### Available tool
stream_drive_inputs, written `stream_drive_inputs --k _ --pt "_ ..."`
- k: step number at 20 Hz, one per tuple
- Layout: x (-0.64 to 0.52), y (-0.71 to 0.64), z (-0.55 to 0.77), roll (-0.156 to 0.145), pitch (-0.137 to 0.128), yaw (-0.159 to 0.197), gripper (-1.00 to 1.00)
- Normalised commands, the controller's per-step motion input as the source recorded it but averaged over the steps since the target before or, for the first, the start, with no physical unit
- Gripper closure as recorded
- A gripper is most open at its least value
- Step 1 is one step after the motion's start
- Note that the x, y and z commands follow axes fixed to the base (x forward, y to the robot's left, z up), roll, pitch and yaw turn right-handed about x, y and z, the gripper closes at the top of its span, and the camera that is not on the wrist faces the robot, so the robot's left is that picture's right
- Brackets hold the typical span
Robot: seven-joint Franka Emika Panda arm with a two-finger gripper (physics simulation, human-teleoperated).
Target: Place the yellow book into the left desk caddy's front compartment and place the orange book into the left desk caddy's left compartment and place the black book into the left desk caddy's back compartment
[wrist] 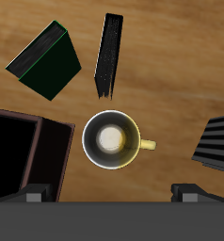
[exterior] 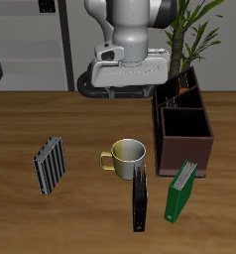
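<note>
The black book [exterior: 140,198] stands on its edge near the table's front edge, just in front of the mug; it also shows in the wrist view [wrist: 108,55]. The left desk caddy [exterior: 182,85] stands far back beside the plant, partly hidden behind my hand. Something small and pale orange shows at its far end, too small to name. I cannot make out the yellow book or the orange book in either view. My gripper [exterior: 128,87] hangs high over the back of the table, above the mug, open and empty; the wrist view shows its fingertips [wrist: 33,195] wide apart.
A yellow-and-white mug [exterior: 126,155] [wrist: 112,139] stands mid-table. A green book [exterior: 180,189] [wrist: 46,61] leans beside the black book. A striped book [exterior: 51,164] [wrist: 214,146] lies apart. The left caddy [exterior: 186,139] [wrist: 29,155] has one wide compartment at its front.
</note>
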Motion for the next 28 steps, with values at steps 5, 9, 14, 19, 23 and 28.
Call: stream_drive_inputs --k 5,9,14,19,23,28 --pt "0.55 -0.04 -0.05 -0.047 -0.006 -0.018 -1.00" --pt "0.34 -0.07 -0.04 -0.024 -0.005 -0.004 -1.00" --pt "0.32 -0.15 0.05 0.009 0.003 -0.001 -1.00" --pt "0.26 -0.06 -0.01 -0.002 0.016 -0.017 -1.00" --pt "0.39 0.05 -0.03 0.007 -0.022 0.049 -1.00" --pt "0.21 0.09 -0.04 0.020 -0.004 -0.023 -1.00"
